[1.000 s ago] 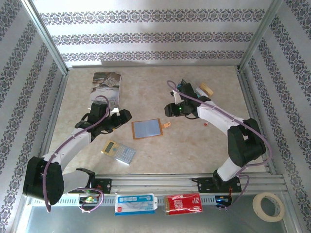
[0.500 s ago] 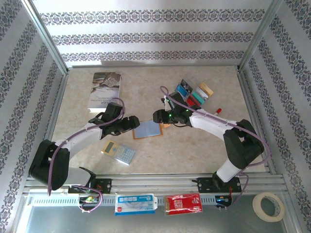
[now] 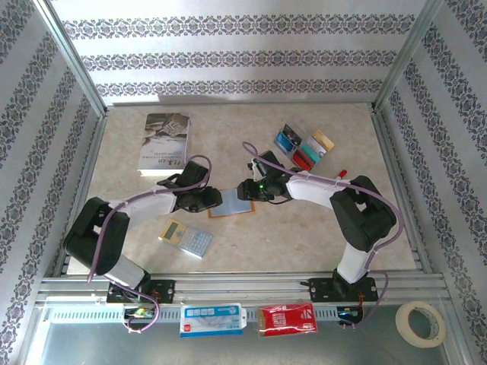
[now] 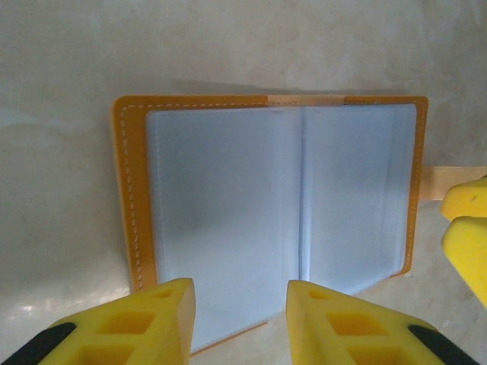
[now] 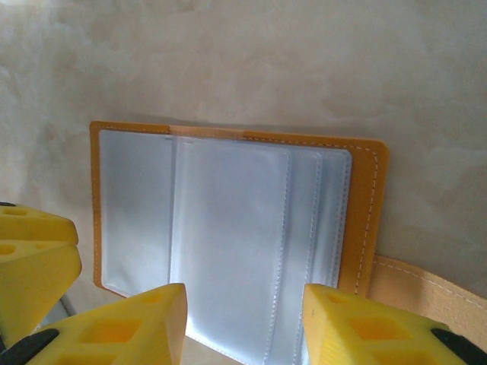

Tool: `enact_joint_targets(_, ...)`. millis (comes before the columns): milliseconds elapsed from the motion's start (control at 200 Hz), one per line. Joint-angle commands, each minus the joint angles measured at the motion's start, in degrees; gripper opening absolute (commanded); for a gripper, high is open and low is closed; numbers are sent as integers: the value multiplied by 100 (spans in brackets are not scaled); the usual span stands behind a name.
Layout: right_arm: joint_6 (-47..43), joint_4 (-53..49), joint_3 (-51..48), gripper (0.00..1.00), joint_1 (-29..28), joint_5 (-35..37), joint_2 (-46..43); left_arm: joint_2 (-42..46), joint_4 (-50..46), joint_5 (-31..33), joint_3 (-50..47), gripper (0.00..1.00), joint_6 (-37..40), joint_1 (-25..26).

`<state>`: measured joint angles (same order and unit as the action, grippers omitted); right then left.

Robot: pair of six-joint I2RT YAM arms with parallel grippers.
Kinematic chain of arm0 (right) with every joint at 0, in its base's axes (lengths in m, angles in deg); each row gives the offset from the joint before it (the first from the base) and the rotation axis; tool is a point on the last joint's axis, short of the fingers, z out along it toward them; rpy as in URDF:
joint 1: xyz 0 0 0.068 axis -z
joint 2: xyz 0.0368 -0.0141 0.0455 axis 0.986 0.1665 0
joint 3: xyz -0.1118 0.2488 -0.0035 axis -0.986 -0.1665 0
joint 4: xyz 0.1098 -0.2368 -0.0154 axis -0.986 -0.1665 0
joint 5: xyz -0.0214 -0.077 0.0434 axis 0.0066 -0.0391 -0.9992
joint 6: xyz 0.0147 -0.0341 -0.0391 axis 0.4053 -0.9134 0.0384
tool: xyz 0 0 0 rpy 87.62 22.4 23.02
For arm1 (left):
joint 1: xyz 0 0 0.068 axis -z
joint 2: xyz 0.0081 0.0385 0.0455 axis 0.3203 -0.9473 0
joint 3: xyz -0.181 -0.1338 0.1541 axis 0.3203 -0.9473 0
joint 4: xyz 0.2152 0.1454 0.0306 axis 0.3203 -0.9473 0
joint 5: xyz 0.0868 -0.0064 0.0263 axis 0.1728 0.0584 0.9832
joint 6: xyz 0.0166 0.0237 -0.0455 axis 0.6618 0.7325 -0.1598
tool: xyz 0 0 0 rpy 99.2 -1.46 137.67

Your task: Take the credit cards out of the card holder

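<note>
**Q:** Card holder, where?
**A:** The card holder (image 3: 228,204) is open and flat on the table (image 3: 304,236), right between my two grippers. Blue-grey clear pockets face up, with an orange stitched border round them.

**Q:** Jaws?
**A:** My left gripper (image 4: 240,304) is over the holder's left edge. The fingers are apart, nothing is clamped, and the holder's edge shows in the gap. My right gripper (image 5: 243,312) is at the holder's right edge, also parted and gripping nothing. Can't tell if any pad touches the leather.

**Q:** Cards?
**A:** The credit cards (image 3: 304,147) lie in a loose fan beyond the holder and to its right, well apart from it. Teal, dark blue, red and gold faces, print too small to read.

**Q:** Any readable text?
**A:** The grey book (image 3: 163,141), beyond the holder to its left, has cover lettering that is too small. The calculator (image 3: 186,238) sits nearer than the holder, to its left, keys illegible. The white-and-blue packet (image 3: 211,319) and red packet (image 3: 287,318) lie past the near rail, print blurred.

**Q:** Edges, room?
**A:** The tab (image 5: 426,293) sticks out of the holder's right edge, just beside my right fingers. The table is bare nearer than the holder and to its right. The tape roll (image 3: 420,323) is far off to the near right.
</note>
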<state>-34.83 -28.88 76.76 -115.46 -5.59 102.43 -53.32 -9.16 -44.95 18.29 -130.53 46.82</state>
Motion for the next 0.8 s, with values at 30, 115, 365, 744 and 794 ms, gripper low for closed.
enact_joint_targets(30,55,25,34,45,-46,-31,149,-108,-185,284,226,38,-34,69)
enact_joint_targets(115,17,-14,32,45,-46,-3,188,-136,-233,378,247,39,-16,75)
enact_joint_targets(365,17,-41,34,44,-46,14,316,-358,-372,453,342,39,35,79)
enact_joint_targets(744,-8,-74,34,44,-44,7,388,-605,-379,524,395,35,48,191)
enact_joint_targets(794,-9,-85,48,44,-42,6,398,-624,-377,519,408,33,48,206)
